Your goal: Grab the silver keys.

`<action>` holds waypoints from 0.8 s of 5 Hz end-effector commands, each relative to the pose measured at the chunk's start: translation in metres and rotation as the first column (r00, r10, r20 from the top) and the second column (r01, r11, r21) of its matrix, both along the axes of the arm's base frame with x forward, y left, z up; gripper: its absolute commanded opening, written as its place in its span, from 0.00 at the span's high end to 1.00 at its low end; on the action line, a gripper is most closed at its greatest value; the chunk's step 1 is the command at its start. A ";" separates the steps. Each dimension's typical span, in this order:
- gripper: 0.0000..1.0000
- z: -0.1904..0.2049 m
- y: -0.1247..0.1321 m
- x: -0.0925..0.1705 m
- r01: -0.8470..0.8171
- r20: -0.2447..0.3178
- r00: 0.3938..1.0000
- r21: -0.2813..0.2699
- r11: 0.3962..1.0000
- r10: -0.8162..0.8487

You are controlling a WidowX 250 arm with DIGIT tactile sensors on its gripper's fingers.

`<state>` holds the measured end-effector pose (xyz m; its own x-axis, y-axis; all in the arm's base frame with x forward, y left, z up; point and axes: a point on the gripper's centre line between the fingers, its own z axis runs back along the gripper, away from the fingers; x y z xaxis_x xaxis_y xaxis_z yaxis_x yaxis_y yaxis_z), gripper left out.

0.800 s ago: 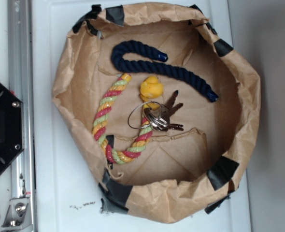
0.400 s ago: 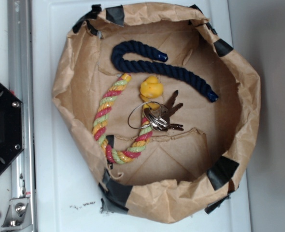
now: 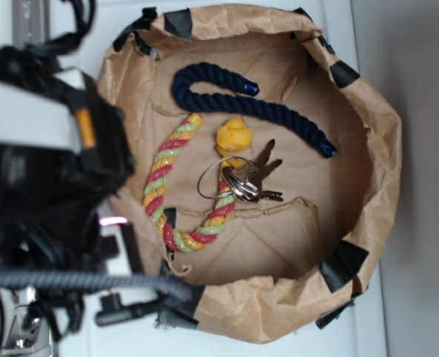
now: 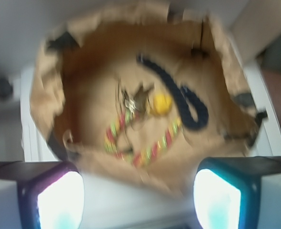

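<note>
The silver keys [image 3: 242,181] lie fanned on the floor of a brown paper bag [image 3: 383,149], touching a multicoloured rope [image 3: 164,178], with a thin wire ring to their left. The wrist view is blurred; there the keys [image 4: 133,100] sit near the middle of the bag. My gripper [image 4: 138,195] is open, its two lit pads [image 4: 59,200] wide apart with nothing between them, still outside the bag over its near rim. In the exterior view my arm [image 3: 48,171] is a dark blur left of the bag.
A small yellow duck [image 3: 233,136] sits just above the keys. A dark blue rope [image 3: 242,100] curves across the far part of the bag. The bag's rolled rim [image 4: 45,95] has black tape patches. A metal rail [image 3: 30,22] runs along the left.
My arm has swung into the exterior view from the left and now covers the rail and the bag's left edge. The keys, duck and ropes have not moved.
</note>
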<state>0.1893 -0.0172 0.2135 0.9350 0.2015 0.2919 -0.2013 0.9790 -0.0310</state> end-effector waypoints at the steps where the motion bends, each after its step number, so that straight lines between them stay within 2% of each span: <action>1: 0.00 -0.046 0.038 0.050 -0.153 -0.005 0.988 -0.134 0.979 0.154; 2: 0.00 -0.065 0.042 0.061 -0.206 0.010 0.978 -0.121 0.971 0.208; 4: 0.00 -0.065 0.042 0.061 -0.206 0.010 0.978 -0.121 0.971 0.208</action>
